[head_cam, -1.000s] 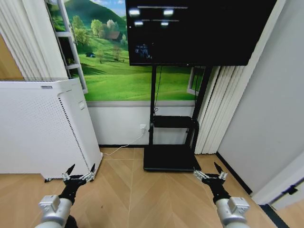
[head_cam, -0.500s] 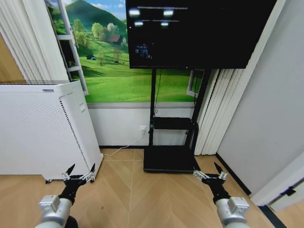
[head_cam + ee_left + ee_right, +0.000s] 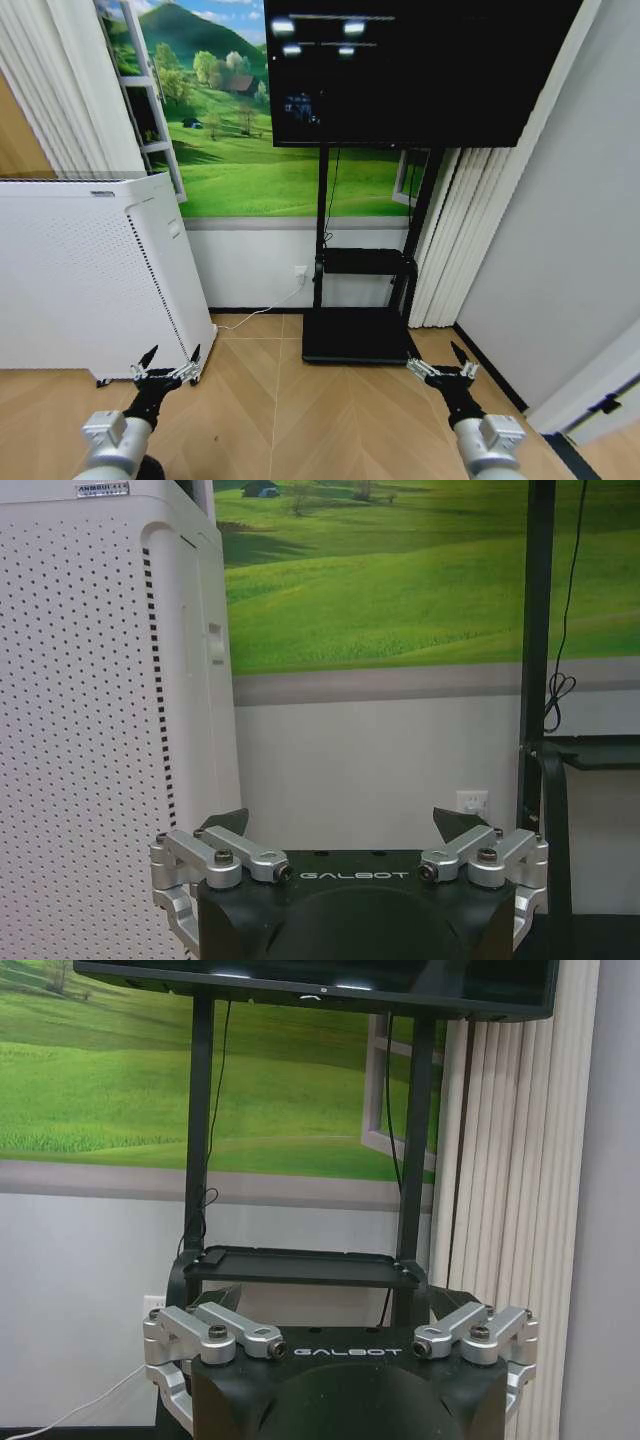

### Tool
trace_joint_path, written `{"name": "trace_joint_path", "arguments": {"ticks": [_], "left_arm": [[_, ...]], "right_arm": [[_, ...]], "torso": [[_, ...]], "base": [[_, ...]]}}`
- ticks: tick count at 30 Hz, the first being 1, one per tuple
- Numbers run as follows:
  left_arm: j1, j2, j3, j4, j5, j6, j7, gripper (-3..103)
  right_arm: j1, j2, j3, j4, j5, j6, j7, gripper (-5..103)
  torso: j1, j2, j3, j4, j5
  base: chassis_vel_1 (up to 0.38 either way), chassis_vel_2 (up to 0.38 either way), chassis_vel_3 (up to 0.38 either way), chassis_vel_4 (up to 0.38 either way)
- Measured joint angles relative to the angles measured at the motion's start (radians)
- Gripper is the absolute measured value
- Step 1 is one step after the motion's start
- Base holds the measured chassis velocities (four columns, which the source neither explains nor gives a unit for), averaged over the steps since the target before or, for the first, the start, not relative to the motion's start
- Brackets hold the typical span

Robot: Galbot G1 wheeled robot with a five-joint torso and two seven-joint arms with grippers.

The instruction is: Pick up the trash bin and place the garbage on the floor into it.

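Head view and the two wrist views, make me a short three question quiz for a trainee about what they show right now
1. True or false: the left hand is shut on a bottle.
2. Multiple choice: what stands on the floor by the left hand? A) a wooden chair B) a white perforated cabinet C) a blue barrel.
3. Fill in: the right hand is held out toward the black ____ stand.

Key
1. False. Both hands are open and hold nothing, low in the head view over the wood floor.
2. B.
3. TV: the stand carries the dark screen and a small shelf.
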Motion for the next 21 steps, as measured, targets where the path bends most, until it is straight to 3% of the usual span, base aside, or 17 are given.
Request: {"name": "trace_joint_path", "arguments": {"ticks": [11,21], "left_arm": [[0.000,0.000,0.000,0.000,0.000,0.000,0.000,100],[0.000,0.000,0.000,0.000,0.000,0.000,0.000,100]], "right_arm": [[0.000,0.000,0.000,0.000,0.000,0.000,0.000,100],[0.000,0.000,0.000,0.000,0.000,0.000,0.000,100]], "torso": [[-0.002,-0.004,-0.003,-0.0001,0.0000],[-0.003,-0.006,-0.004,0.0000,0.0000]], "base": [[0.091,-0.089,-0.108,0.096],[0.242,-0.244,-0.244,0.242]]}}
